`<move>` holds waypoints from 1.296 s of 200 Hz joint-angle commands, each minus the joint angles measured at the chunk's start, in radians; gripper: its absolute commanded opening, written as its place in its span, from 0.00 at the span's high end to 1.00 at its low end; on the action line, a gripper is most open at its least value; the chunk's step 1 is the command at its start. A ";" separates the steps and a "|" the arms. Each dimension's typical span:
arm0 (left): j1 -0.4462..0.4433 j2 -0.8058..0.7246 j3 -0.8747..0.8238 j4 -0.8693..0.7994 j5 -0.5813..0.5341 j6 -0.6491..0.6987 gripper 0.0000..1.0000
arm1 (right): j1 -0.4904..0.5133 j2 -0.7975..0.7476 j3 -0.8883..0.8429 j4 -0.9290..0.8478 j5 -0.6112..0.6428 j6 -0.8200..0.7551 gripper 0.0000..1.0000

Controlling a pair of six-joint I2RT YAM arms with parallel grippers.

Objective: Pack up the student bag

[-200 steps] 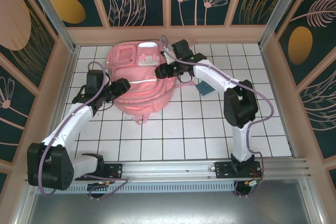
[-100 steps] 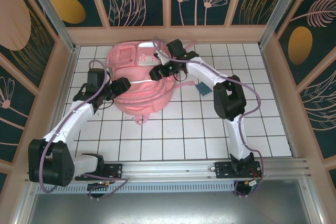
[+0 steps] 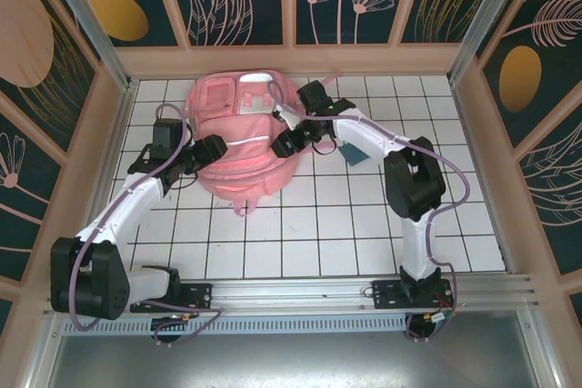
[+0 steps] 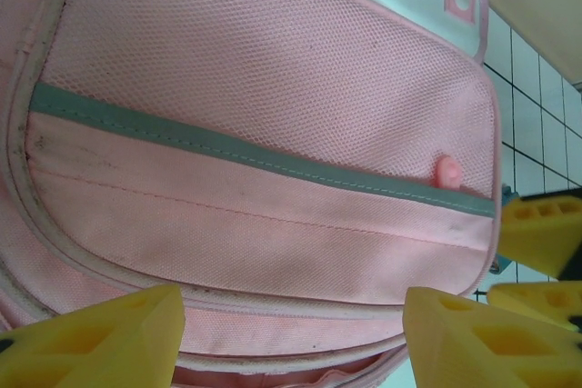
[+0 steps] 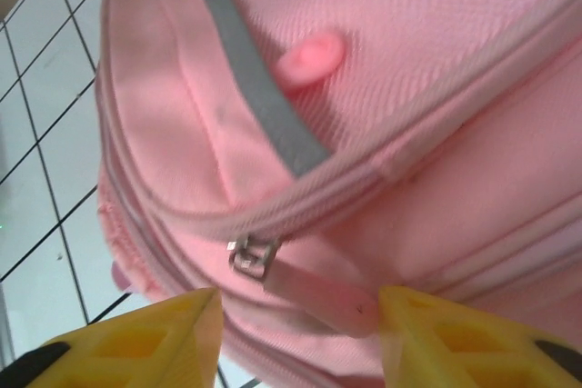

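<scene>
The pink student bag lies flat on the tiled table at the back, front side up, with a grey stripe across its pocket. My left gripper is at the bag's left edge. Its yellow jaws stand open with the bag's piped seam between them. My right gripper is at the bag's right side and open. A metal zip slider with a pink pull tab lies between its fingers. The tab's end touches the right finger, while the left finger stands apart from it.
A small blue flat item lies on the tiles right of the bag, under my right forearm. Wooden walls enclose the table on three sides. White tiles stretch in front of the bag toward the arm bases.
My right gripper has come off the bag's front down to its right side, and its jaws narrowed slightly around the zip pull. The left arm has barely moved.
</scene>
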 commanded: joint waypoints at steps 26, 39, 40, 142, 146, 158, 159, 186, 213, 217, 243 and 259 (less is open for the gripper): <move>0.002 0.006 0.002 0.017 0.014 0.026 0.34 | 0.038 -0.037 -0.026 -0.003 0.071 -0.010 0.58; 0.002 0.003 0.001 0.016 0.013 0.025 0.34 | 0.042 -0.025 -0.012 0.008 0.122 0.003 0.57; 0.002 0.002 0.001 0.016 0.014 0.025 0.34 | 0.042 -0.024 -0.010 0.009 0.127 0.004 0.57; 0.002 -0.002 -0.015 0.049 0.031 0.019 0.36 | 0.200 -0.055 -0.078 0.043 0.267 -0.013 0.95; 0.001 0.000 -0.018 0.056 0.035 0.015 0.37 | 0.210 -0.059 -0.086 0.056 0.273 -0.012 0.95; -0.002 0.005 -0.031 0.080 0.049 0.003 0.38 | 0.227 -0.077 -0.118 0.085 0.276 0.005 0.94; -0.002 0.005 -0.033 0.081 0.049 0.003 0.38 | 0.227 -0.079 -0.120 0.087 0.275 0.008 0.94; -0.018 0.011 -0.027 0.082 0.038 0.011 0.38 | 0.194 -0.166 -0.201 0.181 0.193 0.096 0.75; -0.073 0.012 0.008 0.041 -0.025 0.029 0.39 | 0.119 -0.261 -0.279 0.275 0.145 0.251 0.54; -0.088 0.012 0.016 0.033 -0.045 0.031 0.39 | 0.105 -0.272 -0.288 0.288 0.151 0.272 0.53; -0.167 0.026 0.069 -0.004 -0.123 0.067 0.40 | 0.023 -0.338 -0.365 0.357 0.197 0.439 0.47; -0.202 0.057 0.116 -0.034 -0.155 0.103 0.42 | -0.015 -0.365 -0.399 0.383 0.207 0.521 0.44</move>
